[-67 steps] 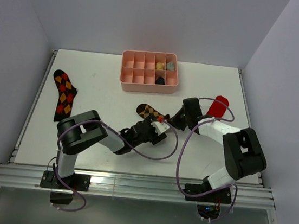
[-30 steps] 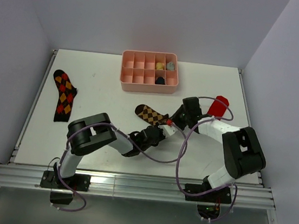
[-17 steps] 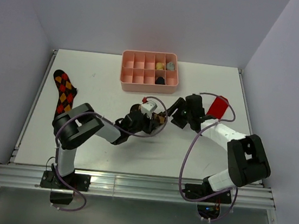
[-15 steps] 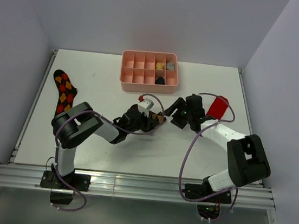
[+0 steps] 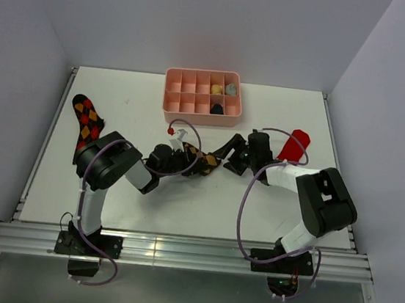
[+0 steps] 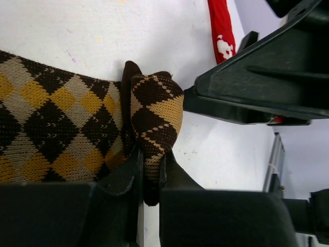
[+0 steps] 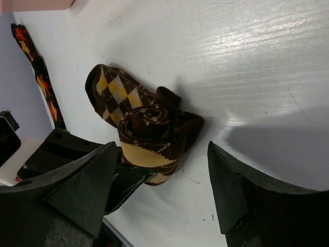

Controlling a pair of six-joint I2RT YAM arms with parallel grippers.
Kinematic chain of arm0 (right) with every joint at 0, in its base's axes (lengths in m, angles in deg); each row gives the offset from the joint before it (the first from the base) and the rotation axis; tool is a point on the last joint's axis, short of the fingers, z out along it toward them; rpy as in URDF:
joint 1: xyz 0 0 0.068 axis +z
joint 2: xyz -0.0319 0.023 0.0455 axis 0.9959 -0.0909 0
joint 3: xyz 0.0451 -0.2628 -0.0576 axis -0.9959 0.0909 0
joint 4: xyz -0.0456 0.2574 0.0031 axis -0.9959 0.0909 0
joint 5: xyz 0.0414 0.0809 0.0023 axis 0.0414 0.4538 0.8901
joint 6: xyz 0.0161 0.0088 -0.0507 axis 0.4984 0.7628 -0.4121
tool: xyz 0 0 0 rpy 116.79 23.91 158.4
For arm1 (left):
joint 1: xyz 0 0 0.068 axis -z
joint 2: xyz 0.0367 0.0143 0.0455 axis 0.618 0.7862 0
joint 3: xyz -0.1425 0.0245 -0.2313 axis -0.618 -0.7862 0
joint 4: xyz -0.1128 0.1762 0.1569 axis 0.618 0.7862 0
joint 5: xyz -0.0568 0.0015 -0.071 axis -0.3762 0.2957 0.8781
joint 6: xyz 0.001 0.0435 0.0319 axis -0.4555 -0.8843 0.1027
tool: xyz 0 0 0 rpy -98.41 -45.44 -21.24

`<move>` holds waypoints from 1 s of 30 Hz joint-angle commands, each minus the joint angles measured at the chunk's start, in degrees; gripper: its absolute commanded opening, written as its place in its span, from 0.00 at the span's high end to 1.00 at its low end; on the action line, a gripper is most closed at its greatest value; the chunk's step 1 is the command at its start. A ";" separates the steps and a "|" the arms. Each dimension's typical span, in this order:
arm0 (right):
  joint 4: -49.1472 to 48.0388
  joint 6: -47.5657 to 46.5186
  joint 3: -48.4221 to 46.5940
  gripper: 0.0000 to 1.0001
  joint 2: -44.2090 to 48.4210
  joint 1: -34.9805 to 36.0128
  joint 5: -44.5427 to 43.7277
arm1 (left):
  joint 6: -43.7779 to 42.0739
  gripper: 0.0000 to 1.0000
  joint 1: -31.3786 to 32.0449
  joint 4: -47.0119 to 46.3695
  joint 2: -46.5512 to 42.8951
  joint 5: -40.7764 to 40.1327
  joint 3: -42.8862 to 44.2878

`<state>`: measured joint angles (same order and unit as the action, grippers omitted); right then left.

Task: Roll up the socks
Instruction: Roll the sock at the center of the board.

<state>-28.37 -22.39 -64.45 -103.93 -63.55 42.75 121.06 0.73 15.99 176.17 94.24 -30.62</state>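
While clamped in left hand (image 6: 149, 167), roll tan sock (image 6: 154, 110) tightly toward 9 o'clock; brace with spread right hand (image 7: 163, 154).

Count on the surface: three socks, namely tan argyle sock (image 5: 204, 160), red-orange sock (image 5: 86, 124), red sock (image 5: 294, 144). One pink tray (image 5: 192, 117), three small items (image 5: 216, 89) inside. Two arms: left arm (image 5: 108, 166), right arm (image 5: 326, 200).

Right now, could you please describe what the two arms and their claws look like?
Both the left arm and right arm have white links between bulky black joints, each trailed by a looping purple cable. The left claw and right claw are matte black with angular fingers.
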 commanded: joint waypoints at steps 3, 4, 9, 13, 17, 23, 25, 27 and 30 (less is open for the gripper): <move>-6.26 0.78 0.66 0.21 -2.71 0.91 1.85 | 3.70 0.99 -1.19 2.50 3.06 4.47 -1.43; -6.26 0.78 0.58 0.21 -3.15 1.00 2.12 | 3.61 0.99 -1.28 2.68 3.41 4.73 -1.08; -8.63 2.09 0.75 0.21 -6.05 1.27 3.53 | 4.66 0.99 -1.45 2.50 4.55 6.92 -0.02; -10.13 2.97 0.75 0.21 -7.72 1.53 4.23 | 5.19 0.99 -1.89 2.68 5.60 8.77 1.30; -11.62 3.76 1.01 0.26 -9.13 1.70 5.20 | 5.37 0.99 -2.16 4.52 6.84 11.15 3.32; -10.66 3.15 1.54 0.65 -8.78 1.71 4.68 | 6.24 0.99 -2.42 4.79 8.16 13.08 4.73; -10.22 2.89 1.72 0.80 -8.52 1.71 4.32 | 6.77 0.99 -2.59 4.61 8.07 13.08 4.55; -9.17 2.27 1.54 0.98 -8.16 1.71 3.71 | 7.04 0.99 -2.77 5.31 8.16 13.17 4.55; -6.79 1.31 0.75 1.00 -7.20 1.71 2.13 | 7.12 0.92 -2.86 5.05 7.72 12.65 3.86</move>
<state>-38.73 -19.50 -63.71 -112.17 -62.70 45.72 128.47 -2.40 14.48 181.81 106.02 -25.77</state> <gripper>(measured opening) 0.076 0.111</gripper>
